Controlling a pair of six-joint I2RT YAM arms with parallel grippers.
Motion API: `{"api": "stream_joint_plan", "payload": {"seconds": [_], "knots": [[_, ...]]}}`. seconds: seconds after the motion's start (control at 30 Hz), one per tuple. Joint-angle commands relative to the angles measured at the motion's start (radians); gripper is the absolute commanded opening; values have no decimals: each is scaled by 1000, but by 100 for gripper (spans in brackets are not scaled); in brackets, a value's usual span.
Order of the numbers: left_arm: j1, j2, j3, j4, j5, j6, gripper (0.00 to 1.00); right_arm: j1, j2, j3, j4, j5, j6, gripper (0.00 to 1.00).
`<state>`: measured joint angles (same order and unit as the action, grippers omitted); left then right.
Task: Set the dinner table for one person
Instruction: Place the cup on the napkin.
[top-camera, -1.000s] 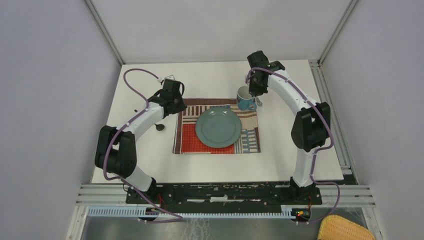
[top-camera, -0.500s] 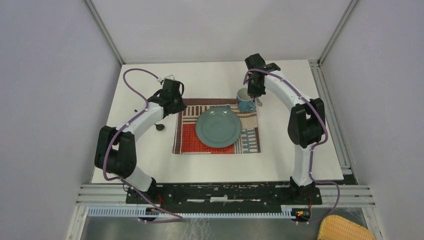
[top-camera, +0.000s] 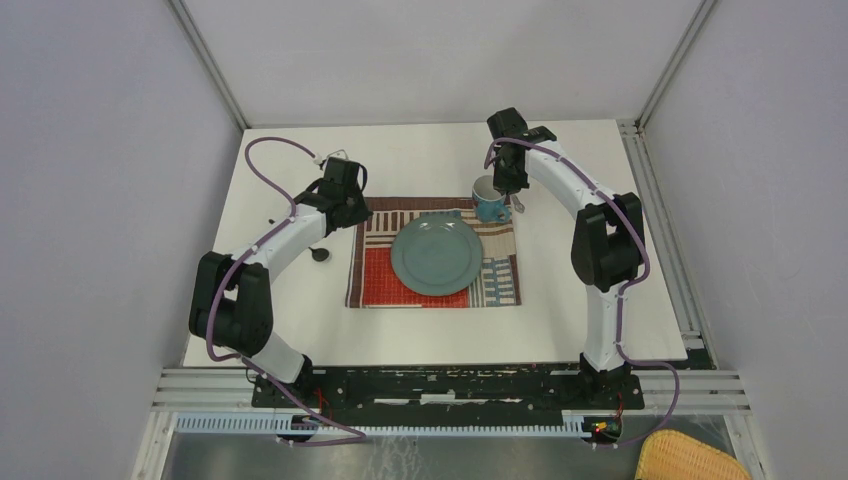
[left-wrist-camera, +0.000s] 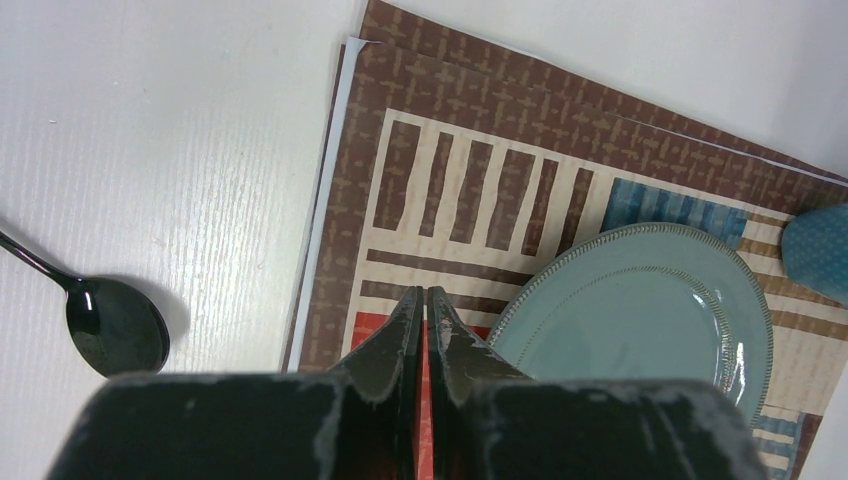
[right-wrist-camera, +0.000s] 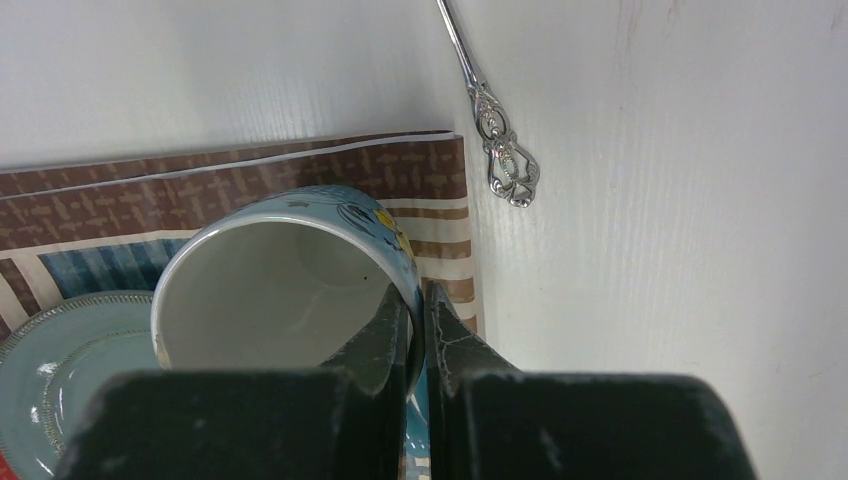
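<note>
Two claws: left claw (left-wrist-camera: 421, 298) pressed together, empty, over left part of mat (left-wrist-camera: 450, 180); right claw (right-wrist-camera: 417, 300) clamped on rim of mug (right-wrist-camera: 260, 290) at mat's upper-right corner in top view. Plate (top-camera: 436, 254) centred on mat. White surface (top-camera: 420, 160) fills middle of top view. Black spoon (left-wrist-camera: 115, 328) left of mat; silver handle (right-wrist-camera: 497, 150) right of mug.

- dinner table (top-camera: 430, 160): bears everything listed below.
- placemat (top-camera: 372, 285): flat at the table's middle.
- plate (top-camera: 436, 255): on the placemat, about central.
- mug (top-camera: 489, 198): upright on the placemat's far right corner, just behind the plate.
- spoon (left-wrist-camera: 115, 325): on bare table, just left of the placemat, handle running away leftward.
- cutlery handle (right-wrist-camera: 497, 140): on bare table, just right of the mug.
</note>
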<state>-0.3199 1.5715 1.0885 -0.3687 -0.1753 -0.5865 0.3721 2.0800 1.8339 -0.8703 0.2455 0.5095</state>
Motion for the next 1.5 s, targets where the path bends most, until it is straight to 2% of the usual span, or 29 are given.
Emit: {"api": "stream_joint_plan", "payload": {"seconds": [0.0,0.67,1.07,1.47], "knots": [[9,-24,23,1,-12,5,10,-3,3,64,53,25,6,0],[22,-15,31,-1,-5,13,10,-12,23,51,61,23,23,1],[24,-16,36,-2,-2,11,10,-14,-3,50,59,46,26,28],[24,-23,32,-1,2,7,10,-13,-30,59,53,55,22,28]]}}
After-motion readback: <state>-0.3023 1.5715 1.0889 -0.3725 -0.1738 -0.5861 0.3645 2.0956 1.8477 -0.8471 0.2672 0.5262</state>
